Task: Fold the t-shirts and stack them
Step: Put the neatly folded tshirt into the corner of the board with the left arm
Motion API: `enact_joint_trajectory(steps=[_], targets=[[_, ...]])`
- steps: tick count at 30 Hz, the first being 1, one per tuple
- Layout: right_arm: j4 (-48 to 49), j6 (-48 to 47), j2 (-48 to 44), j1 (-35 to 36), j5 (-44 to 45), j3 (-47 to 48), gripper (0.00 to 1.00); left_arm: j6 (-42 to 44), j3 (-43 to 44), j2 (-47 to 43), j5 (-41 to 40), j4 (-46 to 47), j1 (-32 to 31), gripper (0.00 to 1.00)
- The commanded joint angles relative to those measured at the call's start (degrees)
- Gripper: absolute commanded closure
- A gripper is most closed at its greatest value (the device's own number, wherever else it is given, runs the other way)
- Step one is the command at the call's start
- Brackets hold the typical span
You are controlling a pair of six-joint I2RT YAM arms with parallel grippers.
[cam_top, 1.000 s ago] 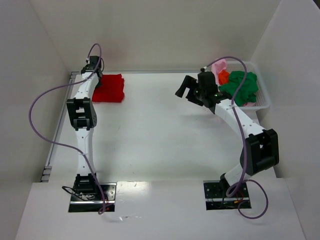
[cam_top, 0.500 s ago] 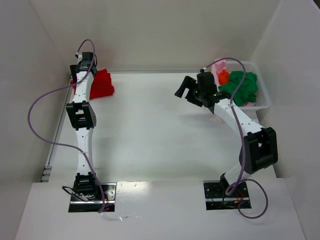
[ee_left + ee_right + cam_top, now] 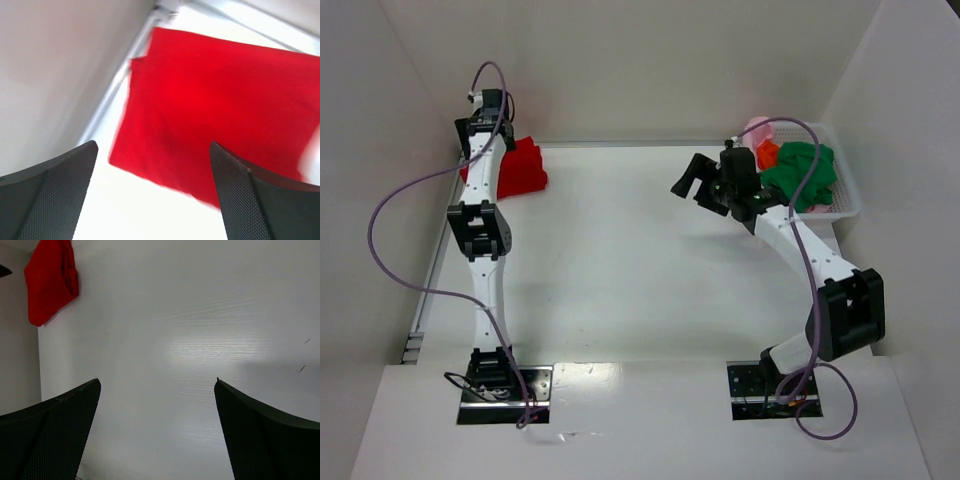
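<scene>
Red shirt [image 3: 520,168] lies folded on the desk [image 3: 620,260], far across from the basket [image 3: 850,200]. Your left claw [image 3: 152,150] hangs over it, jaws apart, empty. Right claw [image 3: 688,180] beside the basket, jaws apart. Green shirt [image 3: 805,175], pink shirt [image 3: 757,130], orange shirt [image 3: 767,153] bunched inside it: three left to fold.

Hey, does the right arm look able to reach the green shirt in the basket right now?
Probably yes. The green shirt lies uncovered on top in the basket, close beside the open, empty right gripper, which would have to turn toward it.
</scene>
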Motion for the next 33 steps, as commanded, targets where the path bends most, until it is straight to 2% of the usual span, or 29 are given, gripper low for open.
enact_joint_trajectory(steps=[1, 6, 9, 10, 11, 13, 15, 19, 22, 30, 33], targets=[[2.5, -1.1, -5.0, -0.4, -0.1, -1.4, 0.00, -3.4, -4.1, -5.4, 4.4, -0.3, -7.1, 0.00], [0.6, -3.6, -8.6, -0.4, 1.6, -1.4, 0.00, -13.1, -15.7, -8.3, 8.7, 3.1, -10.9, 0.01], [0.6, -3.6, -10.0, -0.4, 2.1, -2.0, 0.00, -18.7, -36.1, -17.5, 11.8, 14.7, -10.0, 0.08], [1.1, -3.6, -10.8, -0.4, 2.1, -2.0, 0.00, -23.4, -42.7, -24.2, 15.4, 22.8, -9.3, 0.16], [1.1, -3.6, -10.8, -0.4, 2.1, -2.6, 0.00, -26.0, -55.7, -27.8, 17.3, 27.1, -8.2, 0.21], [1.1, -3.6, -11.3, -0.4, 1.4, -3.1, 0.05, -29.8, -67.1, -36.7, 21.0, 38.7, -5.9, 0.29], [1.1, -4.1, -11.3, -0.4, 0.8, -3.7, 0.05, -29.9, -73.5, -39.6, 21.0, 40.7, -4.6, 0.29], [1.7, -4.1, -11.3, -0.4, 0.0, -4.3, 0.01, -29.2, -74.1, -40.2, 21.0, 40.0, -3.3, 0.25], [1.7, -4.1, -11.9, -0.4, 0.0, -4.8, 0.01, -31.3, -77.1, -40.2, 23.0, 43.4, -1.1, 0.25], [2.2, -2.4, -14.3, -0.4, 2.5, -6.9, 0.01, -43.2, -80.9, -39.7, 24.1, 48.1, 4.0, 0.37], [2.2, -1.8, -14.3, -0.4, 2.6, -7.4, 0.01, -47.8, -83.6, -39.7, 23.4, 51.6, 5.3, 0.44]])
